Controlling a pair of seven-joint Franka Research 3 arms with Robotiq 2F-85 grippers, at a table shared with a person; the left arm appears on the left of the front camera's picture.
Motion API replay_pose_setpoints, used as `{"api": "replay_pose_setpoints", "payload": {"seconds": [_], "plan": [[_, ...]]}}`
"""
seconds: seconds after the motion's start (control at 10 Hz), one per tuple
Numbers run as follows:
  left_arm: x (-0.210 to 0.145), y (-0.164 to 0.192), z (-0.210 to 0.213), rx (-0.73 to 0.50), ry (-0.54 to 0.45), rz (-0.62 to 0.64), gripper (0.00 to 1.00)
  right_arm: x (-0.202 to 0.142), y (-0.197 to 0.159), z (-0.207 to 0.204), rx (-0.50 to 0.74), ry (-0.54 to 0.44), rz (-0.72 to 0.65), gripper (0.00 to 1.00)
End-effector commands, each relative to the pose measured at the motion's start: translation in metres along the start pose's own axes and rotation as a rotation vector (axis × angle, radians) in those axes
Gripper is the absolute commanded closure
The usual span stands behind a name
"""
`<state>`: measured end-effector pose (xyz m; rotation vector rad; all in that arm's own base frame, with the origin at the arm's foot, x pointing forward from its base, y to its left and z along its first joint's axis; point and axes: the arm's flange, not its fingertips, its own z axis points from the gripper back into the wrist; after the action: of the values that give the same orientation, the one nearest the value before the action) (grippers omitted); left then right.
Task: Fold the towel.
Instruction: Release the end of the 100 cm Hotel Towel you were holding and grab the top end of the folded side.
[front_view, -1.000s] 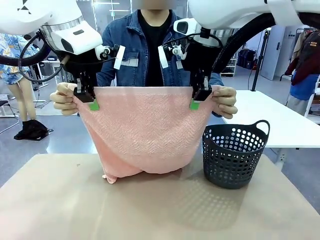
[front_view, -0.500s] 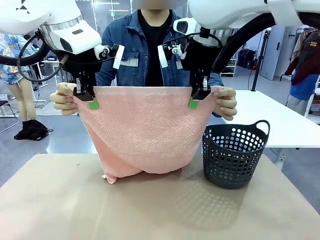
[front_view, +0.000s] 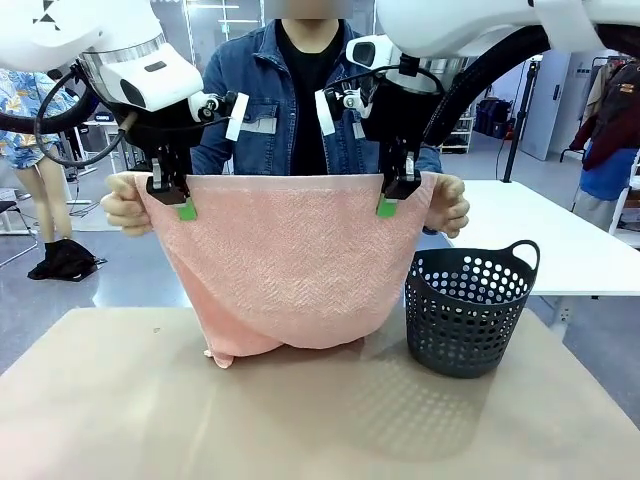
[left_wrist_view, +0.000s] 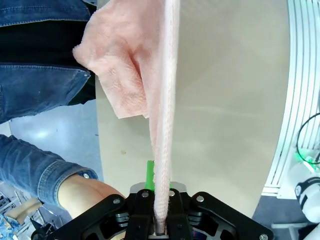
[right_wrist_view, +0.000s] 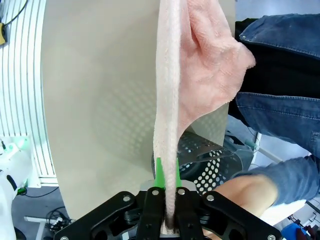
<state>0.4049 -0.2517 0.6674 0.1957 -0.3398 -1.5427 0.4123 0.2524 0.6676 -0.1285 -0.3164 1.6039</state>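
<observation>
The near part of the desk (front_view: 300, 420) is bare, which leaves room to lay cloth down. To the right stands a dark basket (front_view: 468, 310), close beside the hanging cloth but apart from it. As far as I can judge, it plays no part in this step.

The towel (front_view: 290, 260) hangs as a broad sheet above the far half of the desk. Its lower end is bunched on the surface, with 1 corner poking out at bottom left. Held this high, its own weight pulls it flat, which should make a clean fold easier.

The left tool (front_view: 178, 200) is clamped on the top edge near 1 upper corner, and the right tool (front_view: 393, 195) is clamped near the other. Each wrist view looks down along that edge: the cloth runs straight out from between the pressed jaws, with a green pad (left_wrist_view: 149, 175) showing beside it. The 2 grips sit level, so the top edge runs straight across.

Just outside each tool, the person has a hand (front_view: 122, 203) at the very corner, 1 by the left tool and 1 by the right (front_view: 450, 205). This reads as a handover, the corners being steadied until both clamps have them. I cannot tell whether the hands grip or only touch. Behind the towel, the person stands at the far side of the desk.
</observation>
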Motion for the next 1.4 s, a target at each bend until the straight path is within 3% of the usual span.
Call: {"api": "replay_pose_setpoints", "payload": {"seconds": [0.0, 1.3], "plan": [[0.0000, 0.0009, 0.0022, 0.003, -0.003, 0.001, 1.00, -0.0006, 0.0000, 0.0001, -0.002, 0.003, 0.000, 1.00], [0.0000, 0.0009, 0.0022, 0.003, -0.003, 0.001, 1.00, -0.0006, 0.0000, 0.0001, -0.002, 0.003, 0.000, 1.00]]}}
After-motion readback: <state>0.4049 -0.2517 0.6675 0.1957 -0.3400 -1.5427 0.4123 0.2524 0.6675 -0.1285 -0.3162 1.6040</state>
